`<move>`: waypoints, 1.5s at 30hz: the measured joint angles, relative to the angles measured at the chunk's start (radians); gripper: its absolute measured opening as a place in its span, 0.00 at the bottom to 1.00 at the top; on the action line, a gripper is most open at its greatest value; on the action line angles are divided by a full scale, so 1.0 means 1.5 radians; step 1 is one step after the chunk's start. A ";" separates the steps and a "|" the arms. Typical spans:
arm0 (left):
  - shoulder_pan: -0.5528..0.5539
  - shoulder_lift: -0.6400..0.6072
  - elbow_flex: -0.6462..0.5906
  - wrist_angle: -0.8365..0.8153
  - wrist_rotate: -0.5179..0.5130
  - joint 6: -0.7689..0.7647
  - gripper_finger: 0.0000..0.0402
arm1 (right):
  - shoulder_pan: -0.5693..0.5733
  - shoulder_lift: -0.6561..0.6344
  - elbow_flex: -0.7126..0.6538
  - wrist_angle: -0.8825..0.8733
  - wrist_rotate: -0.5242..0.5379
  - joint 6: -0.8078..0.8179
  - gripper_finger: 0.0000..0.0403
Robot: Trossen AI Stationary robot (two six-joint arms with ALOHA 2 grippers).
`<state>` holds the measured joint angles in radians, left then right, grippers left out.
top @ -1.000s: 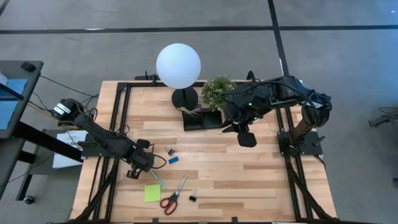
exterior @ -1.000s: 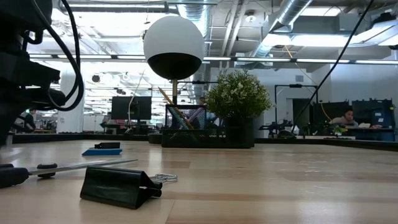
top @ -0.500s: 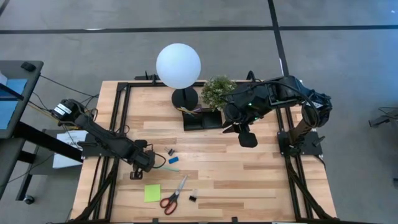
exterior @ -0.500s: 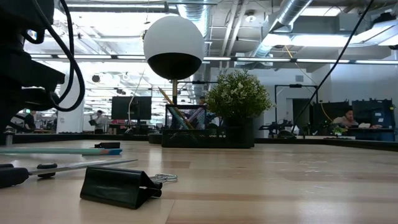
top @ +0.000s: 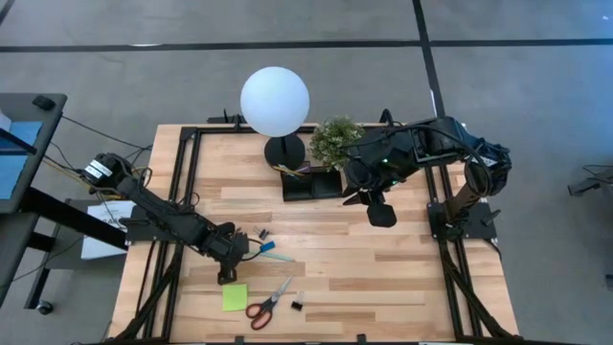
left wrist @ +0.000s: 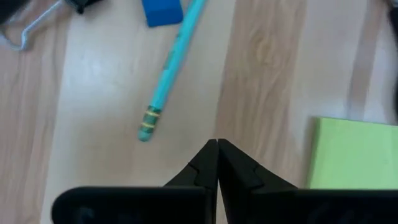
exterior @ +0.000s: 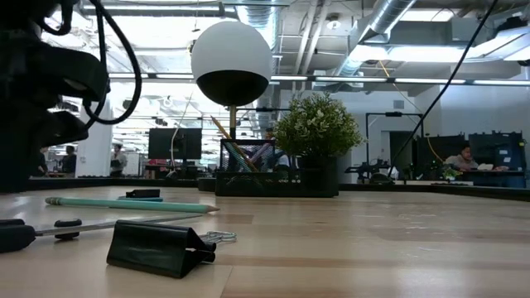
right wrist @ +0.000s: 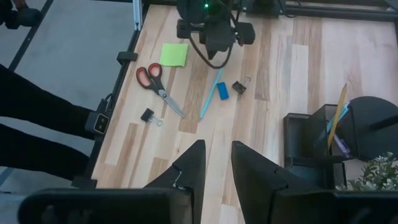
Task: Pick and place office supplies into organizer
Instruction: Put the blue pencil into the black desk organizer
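Observation:
The teal pencil (top: 274, 256) (left wrist: 169, 73) lies flat on the table beside the small blue eraser (top: 266, 246) (left wrist: 161, 11). My left gripper (top: 228, 272) (left wrist: 217, 149) is shut just short of the pencil's banded end and touches nothing. The lime-green sticky pad (top: 234, 297) (left wrist: 354, 158) lies beside it. Red-handled scissors (top: 264, 304) and two black binder clips (top: 261, 233) (top: 297, 306) lie on the wood. The black organizer (top: 311, 183) sits by the plant and holds pencils. My right gripper (top: 380, 212) (right wrist: 217, 163) hangs open near the organizer.
A lamp with a white globe (top: 275, 100) and a potted plant (top: 335, 140) stand at the far edge beside the organizer. In the low view a binder clip (exterior: 161, 248) lies closest, with the pencil (exterior: 132, 204) behind it. Bare wood spreads to the table's right and near right.
My left gripper has moved toward the table's right, and has closed. The teal pencil has slid toward the right and far side and turned about, from slanting near the sticky pad to lying almost crosswise beside the blue eraser.

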<state>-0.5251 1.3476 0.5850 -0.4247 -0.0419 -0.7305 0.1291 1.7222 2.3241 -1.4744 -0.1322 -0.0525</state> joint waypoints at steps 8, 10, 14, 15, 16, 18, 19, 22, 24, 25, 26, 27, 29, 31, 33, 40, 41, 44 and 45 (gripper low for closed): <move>0.000 -0.001 0.000 0.001 -0.011 -0.001 0.13 | 0.000 0.000 0.000 0.000 0.000 0.000 0.18; 0.000 -0.001 0.000 0.001 -0.024 -0.005 0.18 | 0.000 0.000 0.000 0.000 0.000 0.000 0.18; 0.000 -0.001 0.000 0.000 -0.101 -0.006 0.29 | 0.000 0.000 0.000 0.000 0.000 0.000 0.18; 0.000 -0.002 0.000 0.000 -0.130 0.005 0.30 | 0.000 0.000 0.000 0.000 0.000 0.000 0.18; 0.000 -0.002 0.000 0.000 -0.157 0.014 0.32 | 0.000 0.000 0.000 0.000 0.000 0.000 0.18; 0.000 -0.002 -0.003 0.004 -0.197 0.028 0.34 | 0.000 0.000 0.000 0.000 0.000 0.000 0.18; 0.000 -0.003 -0.012 0.019 -0.209 0.033 0.34 | 0.000 0.000 0.000 0.000 0.000 0.000 0.18; 0.000 -0.003 -0.074 0.131 -0.189 0.037 0.34 | 0.000 0.000 0.000 0.000 0.000 0.000 0.18; -0.005 -0.003 -0.130 0.241 -0.176 0.034 0.34 | 0.000 0.000 0.000 0.000 0.000 0.000 0.18; -0.008 -0.006 -0.158 0.291 -0.184 0.026 0.33 | 0.000 0.000 0.000 0.000 0.000 0.000 0.18; -0.012 -0.007 -0.186 0.338 -0.194 0.015 0.33 | 0.000 0.000 0.000 0.000 0.000 0.000 0.18; -0.015 -0.007 -0.211 0.379 -0.207 0.005 0.32 | 0.000 0.000 0.000 0.000 0.000 0.000 0.18; -0.019 -0.006 -0.257 0.441 -0.222 -0.002 0.31 | 0.000 0.000 0.000 0.000 0.000 0.000 0.18; -0.019 -0.007 -0.298 0.505 -0.219 0.005 0.30 | 0.000 0.000 0.000 0.001 0.000 0.000 0.18; -0.019 -0.007 -0.336 0.569 -0.206 0.037 0.29 | 0.000 0.000 0.000 0.001 0.000 0.000 0.18; -0.018 -0.007 -0.380 0.643 -0.191 0.170 0.28 | -0.001 0.000 0.000 0.007 0.000 0.000 0.18; -0.018 -0.006 -0.380 0.643 -0.193 0.180 0.28 | -0.001 0.000 0.000 0.009 0.001 0.000 0.18; -0.018 -0.006 -0.380 0.643 -0.199 0.182 0.28 | -0.001 0.000 0.000 0.017 0.001 0.000 0.18; -0.018 -0.005 -0.380 0.644 -0.199 0.180 0.28 | -0.001 0.000 0.000 0.022 0.002 0.000 0.18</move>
<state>-0.5526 1.3396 0.0143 0.5409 -0.3397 -0.4602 0.1284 1.7222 2.3241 -1.4412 -0.1295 -0.0519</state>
